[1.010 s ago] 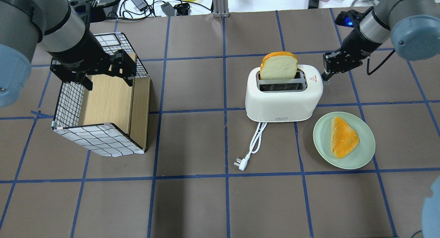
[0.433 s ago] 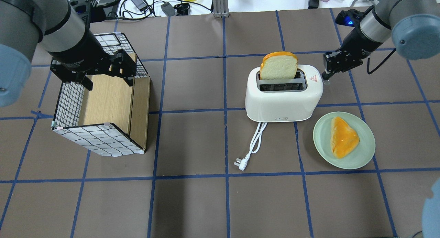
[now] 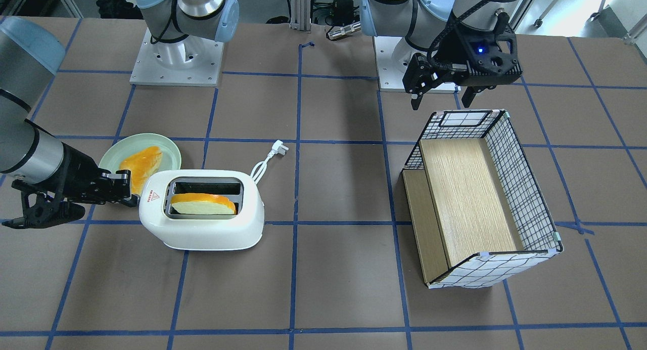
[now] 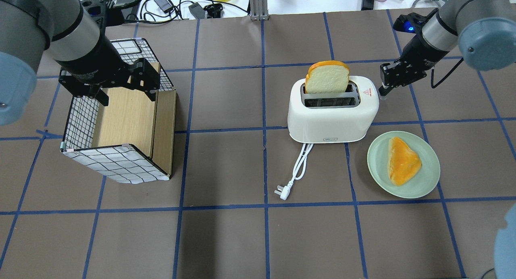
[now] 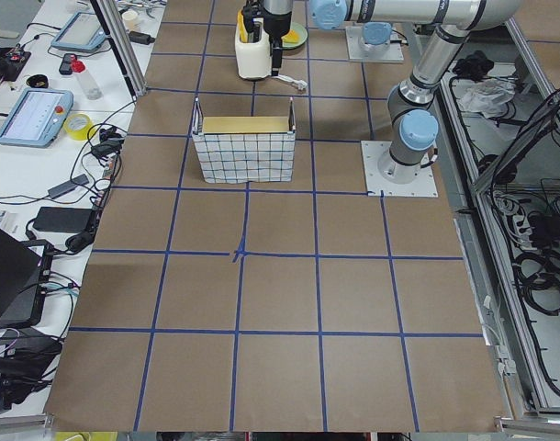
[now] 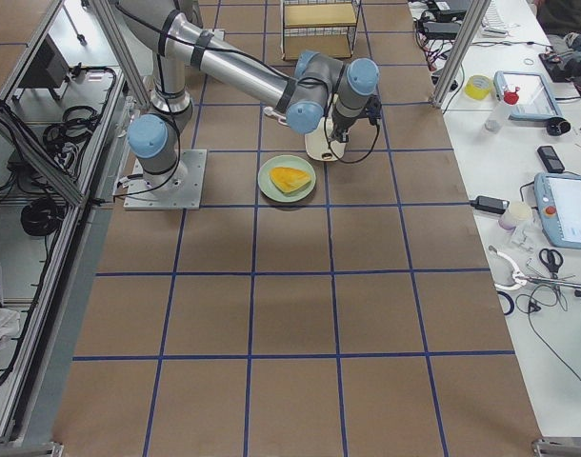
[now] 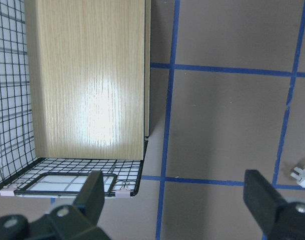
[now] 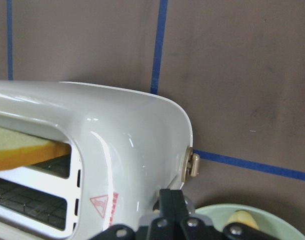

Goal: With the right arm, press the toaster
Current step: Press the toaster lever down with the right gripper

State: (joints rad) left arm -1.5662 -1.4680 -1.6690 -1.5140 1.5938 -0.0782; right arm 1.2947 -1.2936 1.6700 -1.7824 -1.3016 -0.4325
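White toaster (image 4: 332, 113) stands mid-table beside the plate (image 4: 429, 182), bread (image 4: 326, 78) in one slot. Your right gripper (image 4: 382, 94), jaws pressed together, hangs at its knob (image 8: 191, 166) end; aimed off-line, it could slip off the curve and shove the toaster. Left gripper (image 4: 127, 89) hangs spread above the basket (image 4: 121, 166).

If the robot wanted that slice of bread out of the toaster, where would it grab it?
Probably the upper half of the bread slice, which stands upright above the toaster slot. Come straight down from above, with one finger on each flat face; the lower part is hidden inside the slot.
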